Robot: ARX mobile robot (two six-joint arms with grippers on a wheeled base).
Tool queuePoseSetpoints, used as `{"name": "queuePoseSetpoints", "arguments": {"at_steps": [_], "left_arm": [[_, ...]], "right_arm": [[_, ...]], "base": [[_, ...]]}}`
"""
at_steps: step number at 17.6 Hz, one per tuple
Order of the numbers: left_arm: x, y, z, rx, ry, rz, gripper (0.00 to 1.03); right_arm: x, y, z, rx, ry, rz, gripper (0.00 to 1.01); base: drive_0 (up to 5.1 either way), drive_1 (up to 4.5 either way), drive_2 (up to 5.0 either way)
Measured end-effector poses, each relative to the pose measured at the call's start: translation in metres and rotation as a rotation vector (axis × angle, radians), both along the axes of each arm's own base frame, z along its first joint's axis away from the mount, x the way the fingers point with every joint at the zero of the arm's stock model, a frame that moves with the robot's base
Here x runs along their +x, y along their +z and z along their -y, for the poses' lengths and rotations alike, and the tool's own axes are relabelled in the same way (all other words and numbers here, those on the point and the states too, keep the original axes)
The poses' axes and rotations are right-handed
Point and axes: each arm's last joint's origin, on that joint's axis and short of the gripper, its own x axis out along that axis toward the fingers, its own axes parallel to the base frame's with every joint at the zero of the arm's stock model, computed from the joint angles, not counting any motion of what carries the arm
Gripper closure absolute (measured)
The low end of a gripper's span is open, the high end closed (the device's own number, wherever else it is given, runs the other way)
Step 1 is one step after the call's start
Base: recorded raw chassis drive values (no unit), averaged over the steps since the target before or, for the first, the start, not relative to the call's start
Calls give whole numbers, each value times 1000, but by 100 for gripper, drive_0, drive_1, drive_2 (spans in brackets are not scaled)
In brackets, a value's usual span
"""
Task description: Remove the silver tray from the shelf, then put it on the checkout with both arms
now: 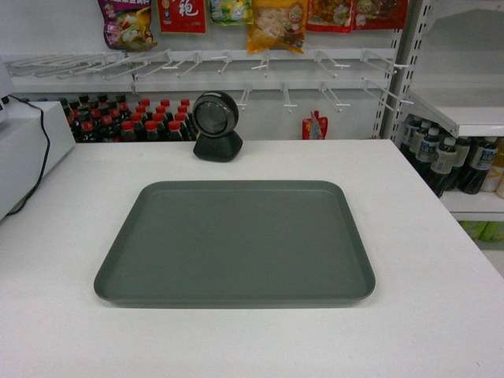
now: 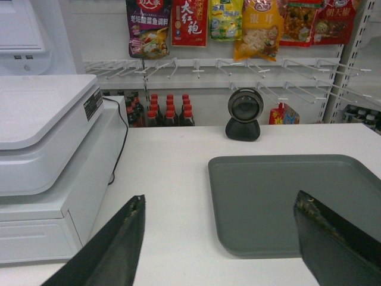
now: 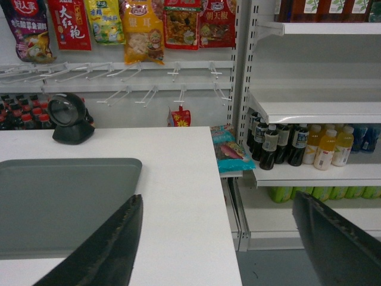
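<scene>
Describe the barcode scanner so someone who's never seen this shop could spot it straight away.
Find the wide white checkout counter with the grey-green tray on it. Behind the tray, at the counter's far edge, stands the scanner: the only black object there, a round head on a stubby base.

**Readable print on the hanging snack packets**

White Chinese characters "大红袍" are read on a red rectangular hanging packet (image 2: 189, 22) in the left wrist view; the same red packet (image 3: 69, 24) is seen in the right wrist view. On the purple printed bag (image 2: 148, 27) beside it, a red badge with white characters, possibly "以人家", is made out, and a vertical line of small characters runs down its right edge, too fine to be read. Red characters "银耳" are shown on an orange-yellow bag (image 3: 143, 30). A small dark label (image 2: 93, 105) on the white register's side carries print that cannot be resolved.
</scene>
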Motion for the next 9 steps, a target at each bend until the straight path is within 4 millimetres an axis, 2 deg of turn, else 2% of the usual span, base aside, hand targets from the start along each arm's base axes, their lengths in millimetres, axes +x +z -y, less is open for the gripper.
{"name": "queuePoseSetpoints", "arguments": {"at_steps": [2, 3, 9], "left_arm": [[0, 0, 0, 0, 0, 0, 7], [0, 0, 0, 1, 0, 0, 4], [0, 0, 0, 0, 0, 0, 5]], "right_arm": [[0, 0, 0, 0, 0, 0, 4], [0, 0, 0, 0, 0, 0, 3], [0, 0, 0, 0, 0, 0, 3]], "base": [[0, 0, 0], [0, 0, 0], [0, 0, 0]]}}
